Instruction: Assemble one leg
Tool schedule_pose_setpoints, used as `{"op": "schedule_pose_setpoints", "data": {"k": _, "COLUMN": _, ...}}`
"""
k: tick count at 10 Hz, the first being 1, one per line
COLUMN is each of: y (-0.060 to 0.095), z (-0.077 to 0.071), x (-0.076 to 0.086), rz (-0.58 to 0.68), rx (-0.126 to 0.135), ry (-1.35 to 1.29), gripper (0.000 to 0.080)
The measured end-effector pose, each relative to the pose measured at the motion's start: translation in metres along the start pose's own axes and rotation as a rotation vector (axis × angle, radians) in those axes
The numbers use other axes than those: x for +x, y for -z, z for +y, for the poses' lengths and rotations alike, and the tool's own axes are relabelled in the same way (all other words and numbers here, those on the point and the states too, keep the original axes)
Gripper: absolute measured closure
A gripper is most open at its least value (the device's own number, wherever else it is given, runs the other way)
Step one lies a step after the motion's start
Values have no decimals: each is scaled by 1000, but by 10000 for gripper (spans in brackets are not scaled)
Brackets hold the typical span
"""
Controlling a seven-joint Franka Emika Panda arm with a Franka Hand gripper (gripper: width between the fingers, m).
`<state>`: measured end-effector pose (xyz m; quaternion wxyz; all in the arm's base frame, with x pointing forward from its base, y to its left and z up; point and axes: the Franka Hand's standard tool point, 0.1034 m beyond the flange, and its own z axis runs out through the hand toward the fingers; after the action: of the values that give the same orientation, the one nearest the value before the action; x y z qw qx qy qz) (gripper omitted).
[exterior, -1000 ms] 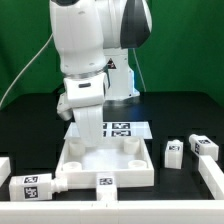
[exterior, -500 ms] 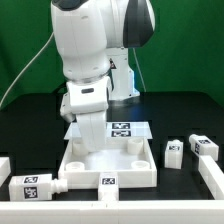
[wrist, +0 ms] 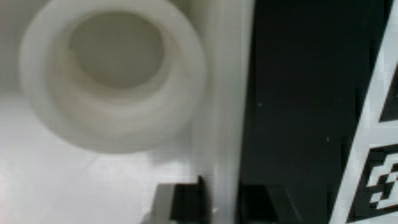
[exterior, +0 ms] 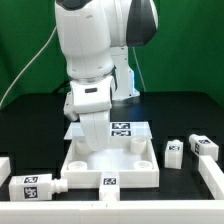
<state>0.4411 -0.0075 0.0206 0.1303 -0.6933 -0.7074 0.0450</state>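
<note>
The large flat white square piece (exterior: 108, 160) with raised corner sockets lies on the black table in the middle of the exterior view. My gripper (exterior: 92, 134) reaches down onto its far edge, at the exterior view's left. In the wrist view my gripper (wrist: 217, 196) has its two dark fingers on either side of the piece's thin white rim (wrist: 222, 110), beside a round socket (wrist: 121, 60). Small white legs with tags lie loose: one at the front left (exterior: 35, 186), two at the right (exterior: 174, 150) (exterior: 205, 147). No leg is held.
The marker board (exterior: 127, 128) lies flat just behind the square piece. More white parts sit at the far left edge (exterior: 4, 166) and at the lower right (exterior: 212, 176). A green wall backs the table.
The arm and the large square piece have shifted together a little toward the exterior view's right. The loose legs at the front left and at the right have not moved.
</note>
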Motion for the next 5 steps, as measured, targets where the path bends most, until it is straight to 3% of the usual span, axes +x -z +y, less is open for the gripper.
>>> {"op": "schedule_pose_setpoints", "data": {"k": 3, "y": -3, "z": 1, "x": 21, "rz": 5, "rx": 5, "ry": -1, "gripper": 739}}
{"op": "schedule_pose_setpoints", "data": {"k": 5, "y": -3, "z": 1, "x": 22, "rz": 6, "rx": 0, "ry": -11, "gripper": 738}}
